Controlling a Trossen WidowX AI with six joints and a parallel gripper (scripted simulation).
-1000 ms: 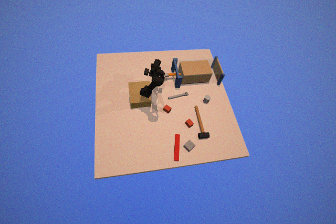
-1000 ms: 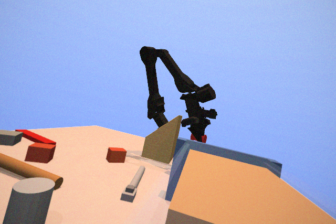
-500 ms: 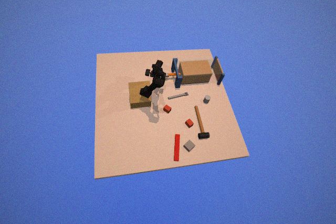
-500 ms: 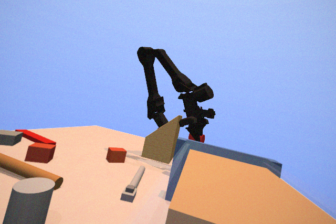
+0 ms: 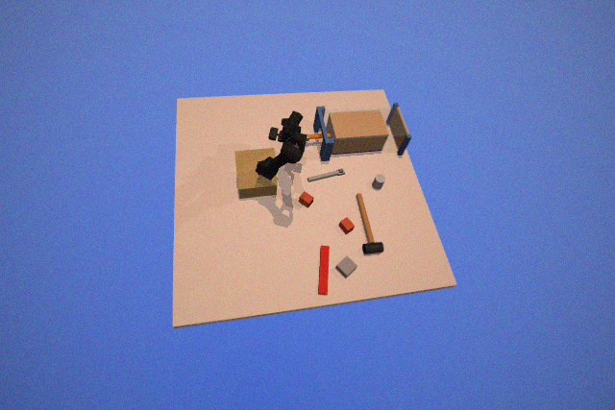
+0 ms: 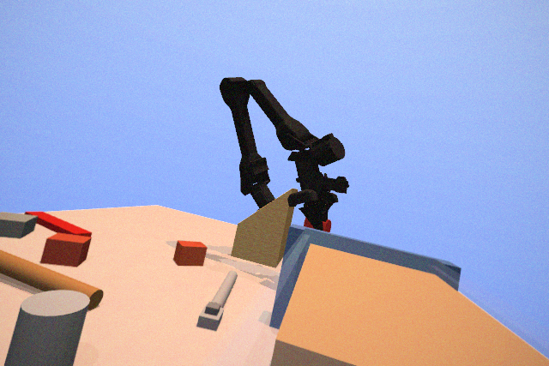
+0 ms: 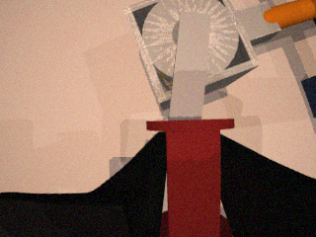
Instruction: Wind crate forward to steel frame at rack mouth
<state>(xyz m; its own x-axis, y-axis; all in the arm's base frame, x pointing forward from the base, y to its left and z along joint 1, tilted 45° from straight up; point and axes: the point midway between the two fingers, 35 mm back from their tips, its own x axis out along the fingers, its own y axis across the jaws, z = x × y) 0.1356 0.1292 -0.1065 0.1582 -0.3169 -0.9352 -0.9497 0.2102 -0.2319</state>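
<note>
My gripper (image 7: 185,138) (image 6: 318,221) is shut on the red grip of the winch handle (image 7: 194,197) (image 6: 327,225). The handle's grey arm reaches over the round top of the winch (image 7: 224,39) in the wrist view; whether its key sits down in the hole is hidden. An orange strap (image 5: 314,136) (image 7: 293,14) runs from the winch side toward the crate. The crate (image 5: 356,123) (image 6: 395,300) looks flat and stands close behind the blue steel frame (image 5: 325,120) (image 6: 368,249); I cannot tell whether they touch. The clear panels cannot be made out.
An olive block (image 5: 254,164) (image 6: 262,237) stands by the arm's base. A wrench (image 5: 324,176) (image 6: 225,289) lies near the frame. A grey cylinder (image 5: 378,181), a mallet (image 5: 364,219), two red blocks (image 5: 306,199) (image 5: 346,225), a red bar (image 5: 323,270) and a grey block (image 5: 346,266) lie farther off.
</note>
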